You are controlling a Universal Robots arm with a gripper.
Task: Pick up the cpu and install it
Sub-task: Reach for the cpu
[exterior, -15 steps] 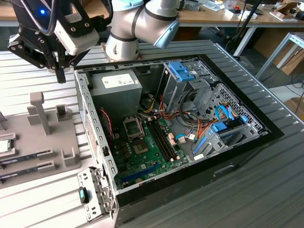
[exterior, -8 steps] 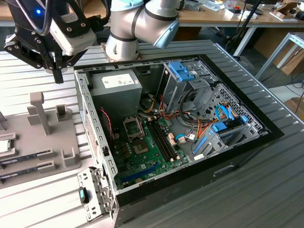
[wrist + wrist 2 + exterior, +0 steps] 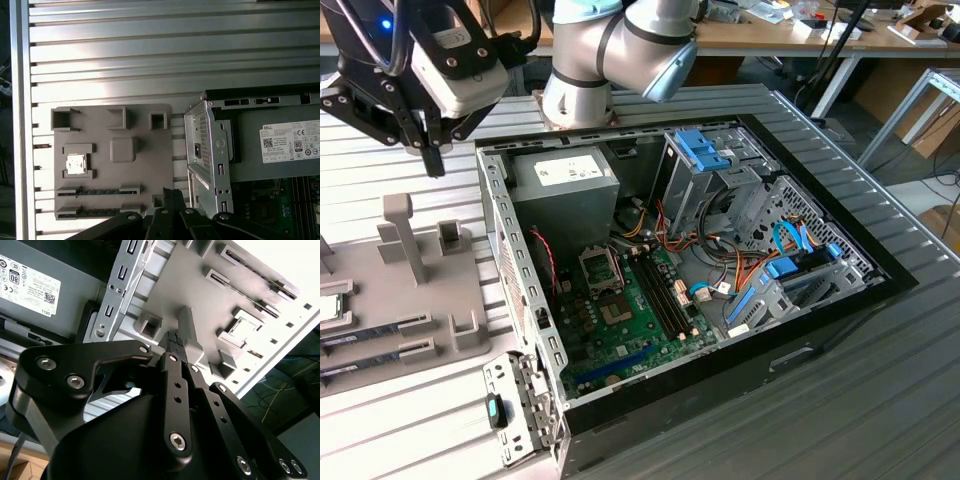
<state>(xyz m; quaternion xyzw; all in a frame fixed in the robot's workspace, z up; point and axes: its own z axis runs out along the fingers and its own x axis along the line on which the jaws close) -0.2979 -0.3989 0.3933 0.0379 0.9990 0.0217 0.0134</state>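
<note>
The cpu (image 3: 76, 164) is a small silvery square lying in a framed pocket of the grey fixture plate (image 3: 140, 175). It also appears in the second wrist view (image 3: 245, 330) and at the exterior view's left edge (image 3: 328, 306). My gripper (image 3: 433, 160) hangs high above the back of that plate, between the plate and the open computer case (image 3: 495, 230). Its black fingers (image 3: 175, 340) are shut with nothing between them, and the cpu lies well apart from them. The socket (image 3: 599, 266) sits on the green motherboard inside the case.
Two dark memory sticks (image 3: 95, 191) lie in slots on the plate beside the cpu. A tall post (image 3: 405, 235) and small blocks rise from the plate. The case holds a grey power supply (image 3: 565, 185), drive cages and cables. The ribbed metal table (image 3: 150, 50) stretches around everything.
</note>
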